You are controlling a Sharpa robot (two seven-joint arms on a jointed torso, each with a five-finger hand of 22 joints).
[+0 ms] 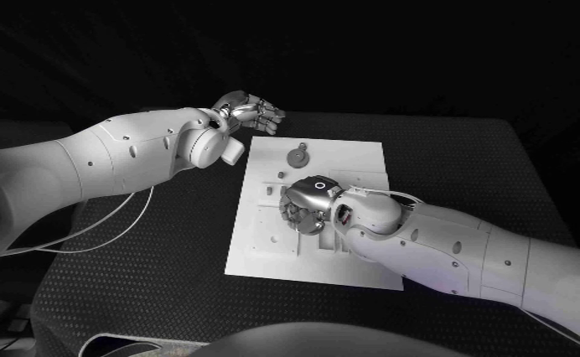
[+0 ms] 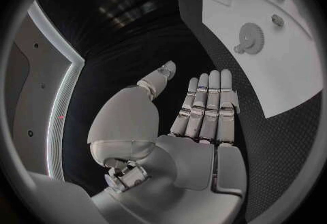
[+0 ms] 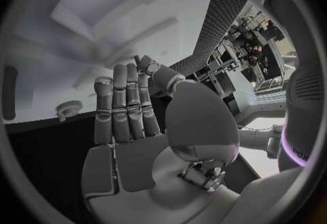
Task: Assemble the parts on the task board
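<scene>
Table (image 1: 484, 164) of black textured material fills our head view, and the white rectangular task board (image 1: 350, 156) lies at its middle, long axis running away from us toward the far edge. On the board's far half we see a small grey gear-shaped part (image 1: 297, 157) lying flat, its short stem pointing away from us. Our left hand (image 1: 251, 113) hovers off the board's far left corner over the table, palm flat, fingers straight and side by side, thumb apart, holding nothing. Our right hand (image 1: 308, 202) reaches over the board's middle, fingers extended together, nothing in its grasp; we cannot tell whether it touches the board.
</scene>
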